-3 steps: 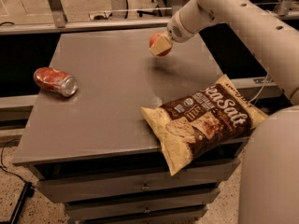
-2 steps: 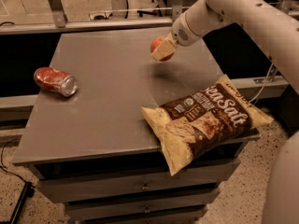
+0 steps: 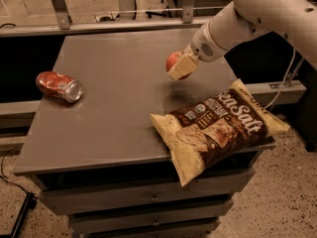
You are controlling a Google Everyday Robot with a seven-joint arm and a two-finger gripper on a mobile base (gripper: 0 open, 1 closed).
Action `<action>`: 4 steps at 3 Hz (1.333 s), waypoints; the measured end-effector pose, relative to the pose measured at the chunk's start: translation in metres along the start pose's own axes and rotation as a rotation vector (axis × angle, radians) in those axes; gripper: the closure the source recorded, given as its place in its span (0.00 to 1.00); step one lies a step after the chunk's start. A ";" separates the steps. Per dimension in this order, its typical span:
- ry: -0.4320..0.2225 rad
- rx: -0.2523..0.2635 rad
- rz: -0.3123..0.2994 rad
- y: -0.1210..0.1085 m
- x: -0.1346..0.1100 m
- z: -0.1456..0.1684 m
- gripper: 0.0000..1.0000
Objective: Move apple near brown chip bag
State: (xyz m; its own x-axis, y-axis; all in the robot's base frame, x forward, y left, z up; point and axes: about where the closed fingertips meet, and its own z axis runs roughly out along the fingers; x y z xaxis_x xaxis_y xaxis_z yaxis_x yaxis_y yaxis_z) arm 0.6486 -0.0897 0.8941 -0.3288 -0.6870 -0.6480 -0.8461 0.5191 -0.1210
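Observation:
My gripper (image 3: 178,67) hangs over the right middle of the grey table (image 3: 114,108), shut on the small red apple (image 3: 173,60). The apple is held in the air, a little above the tabletop, with a pale finger (image 3: 180,66) covering its right side. The brown chip bag (image 3: 218,125) lies flat at the table's front right, its pale-yellow end hanging over the front edge. The apple is just up and left of the bag's back corner, not touching it.
A crushed red soda can (image 3: 58,86) lies on its side near the table's left edge. My white arm (image 3: 262,9) comes in from the top right. Drawers sit below the tabletop; a metal rail runs behind it.
My gripper has carried the apple forward on a level, from the back of the table toward the chip bag. The bag and the can have not moved.

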 end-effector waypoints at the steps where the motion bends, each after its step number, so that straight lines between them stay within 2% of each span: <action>1: 0.022 -0.016 -0.004 0.020 0.018 0.001 1.00; 2: 0.040 -0.041 -0.010 0.037 0.029 0.004 1.00; 3: 0.050 -0.052 -0.018 0.047 0.034 0.002 0.85; 4: 0.057 -0.057 -0.022 0.055 0.039 -0.001 0.61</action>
State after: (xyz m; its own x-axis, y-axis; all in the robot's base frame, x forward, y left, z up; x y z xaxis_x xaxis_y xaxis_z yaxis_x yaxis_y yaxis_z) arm 0.5883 -0.0884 0.8631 -0.3321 -0.7267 -0.6014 -0.8754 0.4749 -0.0904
